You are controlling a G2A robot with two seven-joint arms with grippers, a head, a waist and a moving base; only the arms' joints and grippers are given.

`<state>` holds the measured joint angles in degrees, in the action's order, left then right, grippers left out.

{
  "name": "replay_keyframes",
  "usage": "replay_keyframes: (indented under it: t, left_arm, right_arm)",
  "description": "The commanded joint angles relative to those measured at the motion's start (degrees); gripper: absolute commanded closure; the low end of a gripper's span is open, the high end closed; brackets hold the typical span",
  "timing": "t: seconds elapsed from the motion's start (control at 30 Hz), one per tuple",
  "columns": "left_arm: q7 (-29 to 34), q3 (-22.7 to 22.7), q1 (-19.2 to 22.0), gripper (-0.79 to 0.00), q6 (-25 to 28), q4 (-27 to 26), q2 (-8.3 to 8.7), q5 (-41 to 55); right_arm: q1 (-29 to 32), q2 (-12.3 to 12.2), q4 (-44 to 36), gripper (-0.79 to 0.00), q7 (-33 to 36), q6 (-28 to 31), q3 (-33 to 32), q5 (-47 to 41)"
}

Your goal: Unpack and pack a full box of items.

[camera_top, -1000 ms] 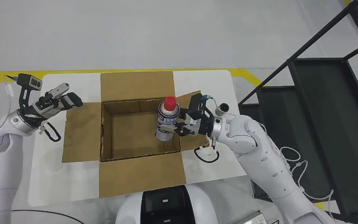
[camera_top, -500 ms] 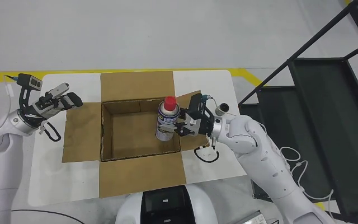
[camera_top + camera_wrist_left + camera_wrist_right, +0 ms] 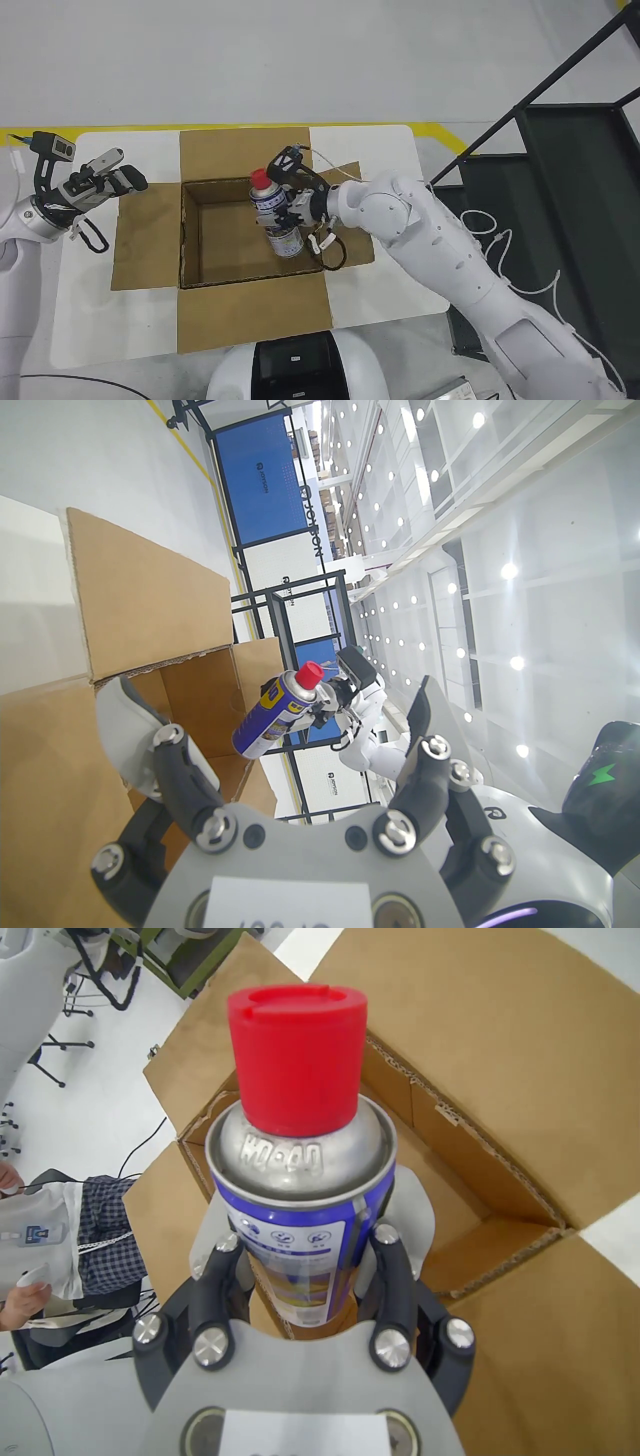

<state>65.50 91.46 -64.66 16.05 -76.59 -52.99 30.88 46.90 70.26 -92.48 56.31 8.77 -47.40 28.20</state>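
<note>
A blue spray can (image 3: 271, 215) with a red cap hangs tilted over the right part of the open cardboard box (image 3: 225, 272). My right gripper (image 3: 298, 212) is shut on the can's body. The right wrist view shows the can (image 3: 300, 1208) between grey fingers (image 3: 400, 1218) above the box's opening (image 3: 500, 1138). The left wrist view shows the can (image 3: 275, 715) in the air beside the box (image 3: 150, 600). My left gripper (image 3: 118, 172) stands open over the table's left side, just beyond the box's left flap, with nothing between its fingers (image 3: 130, 715).
The box's flaps lie flat on the white table (image 3: 370, 150); its inside looks bare from above. A yellow floor line (image 3: 440, 130) runs behind the table. A dark metal stair frame (image 3: 560, 140) stands to the right. A seated person (image 3: 55, 1238) is behind me.
My right arm has carried the can leftward from the box's right wall to over the opening and tilted it. The left arm has not moved.
</note>
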Motion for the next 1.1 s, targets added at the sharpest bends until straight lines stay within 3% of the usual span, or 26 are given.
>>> replay_keyframes:
  t: [0.0,0.27,0.83,0.87,0.9,0.93,0.97,1.07]
  left_arm:
    - [0.00,0.00,0.00,-0.785,0.00,0.00,0.00,0.00]
    - [0.00,0.00,0.00,-0.785,0.00,0.00,0.00,0.00]
    - [0.00,0.00,0.00,-0.785,0.00,0.00,0.00,0.00]
    - [0.00,0.00,0.00,-0.785,0.00,0.00,0.00,0.00]
    - [0.00,0.00,0.00,-0.785,0.00,0.00,0.00,0.00]
    - [0.00,0.00,0.00,-0.785,0.00,0.00,0.00,0.00]
    - [0.00,0.00,0.00,-0.785,0.00,0.00,0.00,0.00]
    - [0.00,0.00,0.00,-0.785,0.00,0.00,0.00,0.00]
  right_arm:
    - [-3.86,1.48,4.28,0.000,0.96,-1.51,3.86,-1.92]
    - [-12.22,7.29,17.80,0.000,-0.01,-1.46,14.53,-7.01]
    - [-20.75,18.65,43.80,0.000,-2.67,-0.66,24.46,-12.23]
    - [-21.10,19.29,45.11,-0.028,-2.58,-0.62,24.85,-12.26]
    - [-21.44,19.91,46.18,-0.286,-2.68,-0.56,25.12,-12.38]
    - [-21.68,20.48,47.35,-0.594,-2.72,-0.75,25.35,-12.53]
    - [-21.89,21.03,48.37,-0.785,-2.61,-0.91,25.53,-12.74]
    - [-22.47,22.34,50.96,-0.785,-2.19,-0.82,25.57,-13.74]
